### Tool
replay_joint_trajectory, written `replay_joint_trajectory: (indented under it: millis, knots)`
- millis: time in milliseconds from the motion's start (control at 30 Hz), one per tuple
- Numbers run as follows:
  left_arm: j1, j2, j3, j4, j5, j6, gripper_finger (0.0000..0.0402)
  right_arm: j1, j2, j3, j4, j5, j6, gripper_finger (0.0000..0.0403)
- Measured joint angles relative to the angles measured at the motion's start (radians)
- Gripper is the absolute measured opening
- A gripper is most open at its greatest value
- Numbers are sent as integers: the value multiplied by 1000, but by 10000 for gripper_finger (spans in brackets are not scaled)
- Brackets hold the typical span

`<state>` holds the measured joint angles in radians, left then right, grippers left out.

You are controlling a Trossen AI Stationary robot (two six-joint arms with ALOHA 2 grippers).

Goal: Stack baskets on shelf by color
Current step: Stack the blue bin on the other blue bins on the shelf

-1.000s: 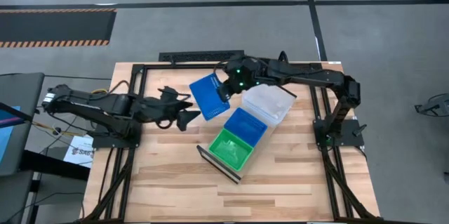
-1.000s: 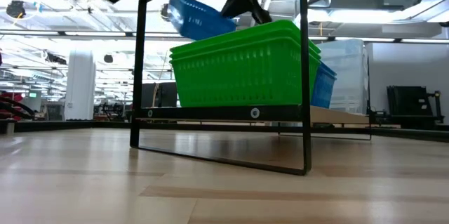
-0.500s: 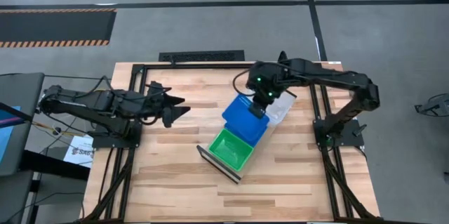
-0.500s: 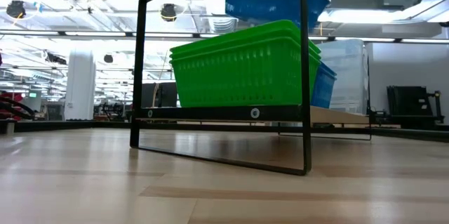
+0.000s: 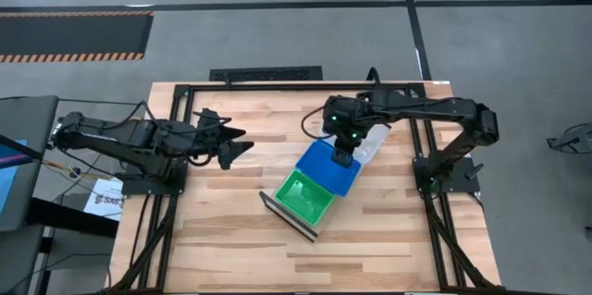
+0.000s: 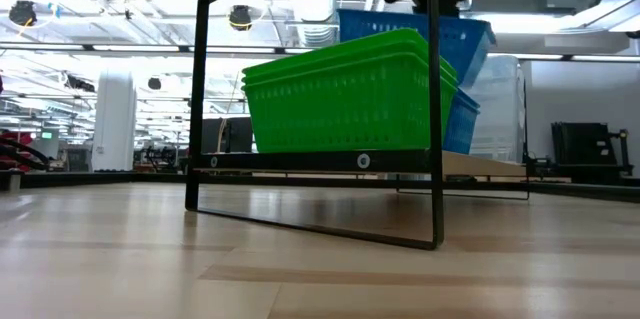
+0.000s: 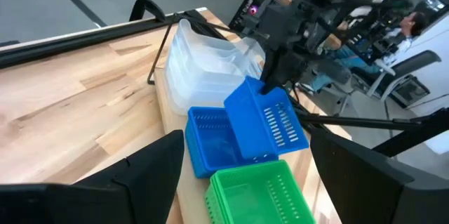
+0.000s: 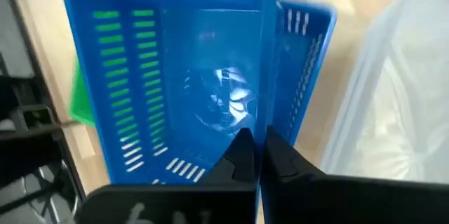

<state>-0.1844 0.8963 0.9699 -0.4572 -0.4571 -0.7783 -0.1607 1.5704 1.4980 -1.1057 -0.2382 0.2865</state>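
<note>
**A:** Your right gripper (image 5: 343, 157) is pinching the rim of a blue basket (image 7: 268, 120), fingers pressed tight on the thin wall. You're gripping the edge that way so the basket hangs open side up and can drop into the one below.

**B:** And where is that one sitting?

**A:** Just right of the frame's centre in the high view, on the shelf (image 5: 286, 215). The carried basket is hovering tilted over the blue stack (image 7: 211, 143), overlapping it but not seated. The green stack (image 5: 304, 195) is lying beside it toward the lower left, and the clear baskets (image 7: 202, 59) are on the far side toward the upper right. Each colour is getting its own place along the board.

**B:** What is your left arm doing?

**A:** Your left gripper (image 5: 239, 143) is waiting at centre left, fingers spread, holding nothing, well apart from the shelf. I'd judge you're keeping it back so the right arm has room to lower.
</note>
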Motion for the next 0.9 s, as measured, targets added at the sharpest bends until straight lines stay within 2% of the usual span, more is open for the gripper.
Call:
replay_joint_trajectory:
  millis: [233,900]
  knots:
    - [0,1,0,-1,-1,-1,298,-7,1,-66,40,-2,26,12]
    - [0,0,0,-1,-29,-13,298,-40,6,-67,74,5,46,25]
